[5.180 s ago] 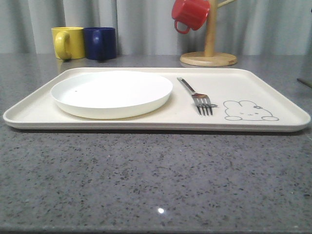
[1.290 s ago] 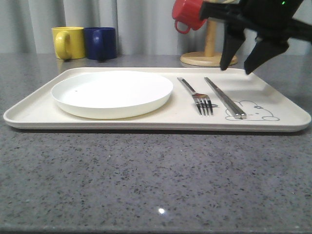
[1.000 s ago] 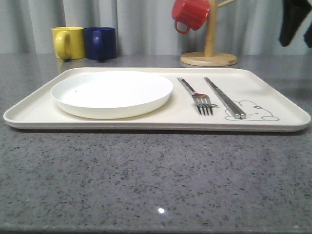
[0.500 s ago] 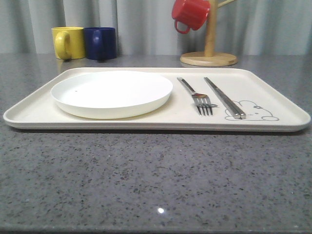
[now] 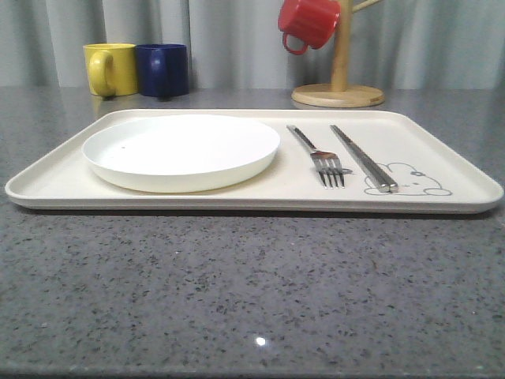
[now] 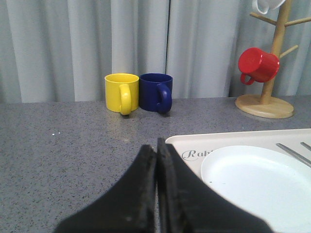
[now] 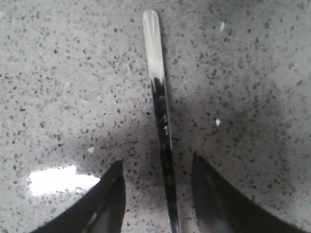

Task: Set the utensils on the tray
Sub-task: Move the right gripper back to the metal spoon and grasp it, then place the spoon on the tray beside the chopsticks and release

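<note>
The cream tray (image 5: pixel 450 146) lies across the grey table. On it are the white plate (image 5: pixel 181 150) at the left, the fork (image 5: pixel 319 156) and, beside it, the pair of chopsticks (image 5: pixel 363 160) reaching onto the rabbit drawing. In the left wrist view, my left gripper (image 6: pixel 156 145) is shut and empty, hovering by the tray's lettered corner (image 6: pixel 187 145) and the plate (image 6: pixel 257 179). In the right wrist view, my right gripper (image 7: pixel 156 160) is open just above the bare table. A long slim metal utensil handle (image 7: pixel 158 92) lies between its fingers, untouched; its other end is cut off.
A yellow mug (image 5: pixel 110 69) and a blue mug (image 5: pixel 162 69) stand behind the tray at the back left. A red mug (image 5: pixel 309 22) hangs on a wooden stand (image 5: pixel 338 95) at the back right. Grey curtains close off the back.
The chopsticks now lie on the tray beside the fork. My right gripper, open above them earlier, went out of the front view to the right.
</note>
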Controlling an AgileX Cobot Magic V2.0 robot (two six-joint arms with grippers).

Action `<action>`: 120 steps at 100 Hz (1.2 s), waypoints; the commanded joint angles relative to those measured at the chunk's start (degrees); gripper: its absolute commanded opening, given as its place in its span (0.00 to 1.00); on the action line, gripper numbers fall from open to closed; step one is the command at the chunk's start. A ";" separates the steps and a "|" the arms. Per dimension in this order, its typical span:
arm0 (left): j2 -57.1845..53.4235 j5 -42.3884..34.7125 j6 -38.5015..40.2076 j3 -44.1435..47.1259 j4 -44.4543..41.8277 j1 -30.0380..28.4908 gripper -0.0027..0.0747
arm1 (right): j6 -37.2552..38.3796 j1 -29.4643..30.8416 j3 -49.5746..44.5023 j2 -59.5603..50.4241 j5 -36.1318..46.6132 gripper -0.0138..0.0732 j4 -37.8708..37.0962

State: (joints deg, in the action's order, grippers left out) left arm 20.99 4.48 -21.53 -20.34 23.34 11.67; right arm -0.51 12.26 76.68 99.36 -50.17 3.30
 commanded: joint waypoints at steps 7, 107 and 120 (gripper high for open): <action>0.37 -4.48 -0.05 -1.60 0.18 0.36 0.01 | -0.67 0.42 1.71 -0.95 1.95 0.55 -0.60; 0.37 -4.48 -0.05 -1.60 0.18 0.36 0.01 | 11.78 -20.71 2.90 -12.59 -1.58 0.10 2.63; 0.37 -4.48 -0.05 -1.60 0.18 0.36 0.01 | 15.34 -24.80 2.90 -11.36 1.64 0.10 2.14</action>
State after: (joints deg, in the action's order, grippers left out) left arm 20.99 4.48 -21.53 -20.34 23.34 11.67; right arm 12.55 -10.72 77.75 89.32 -52.88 5.81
